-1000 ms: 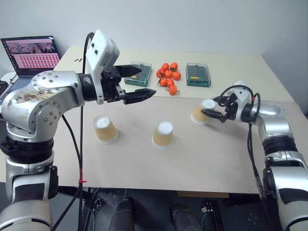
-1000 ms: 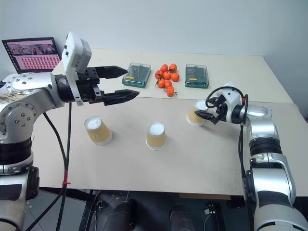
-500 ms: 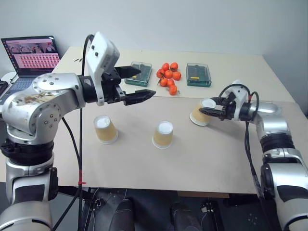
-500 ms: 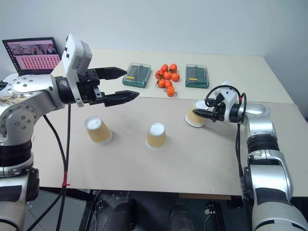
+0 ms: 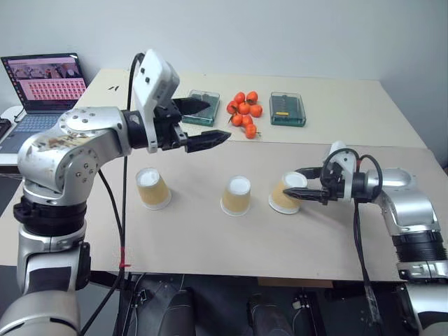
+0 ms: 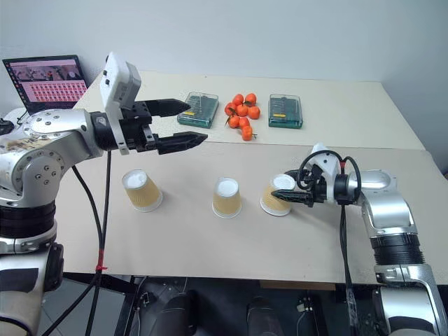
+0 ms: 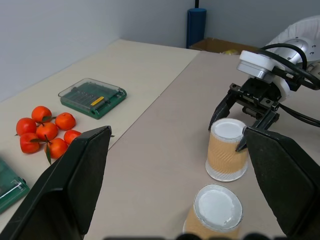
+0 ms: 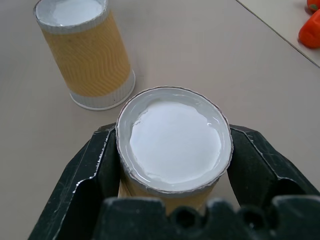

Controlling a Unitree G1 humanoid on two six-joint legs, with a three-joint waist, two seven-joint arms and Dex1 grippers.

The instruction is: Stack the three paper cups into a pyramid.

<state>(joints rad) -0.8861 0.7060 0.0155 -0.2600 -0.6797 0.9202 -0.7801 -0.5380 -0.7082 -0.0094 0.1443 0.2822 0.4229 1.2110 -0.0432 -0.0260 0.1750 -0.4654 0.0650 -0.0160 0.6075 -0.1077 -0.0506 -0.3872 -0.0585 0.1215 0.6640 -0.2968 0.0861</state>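
While my right gripper (image 5: pixel 302 190) is clamping the rightmost paper cup (image 5: pixel 285 193) just right of the middle cup (image 5: pixel 236 195), I am keeping it upright and squeezing gently, my left gripper (image 5: pixel 203 123) hanging open.

At centre right, the right gripper (image 7: pixel 240 131) clasps an upside-down paper cup (image 7: pixel 227 149). A second cup (image 7: pixel 214 212) stands at bottom centre. Orange fruits (image 7: pixel 46 132) lie at left.
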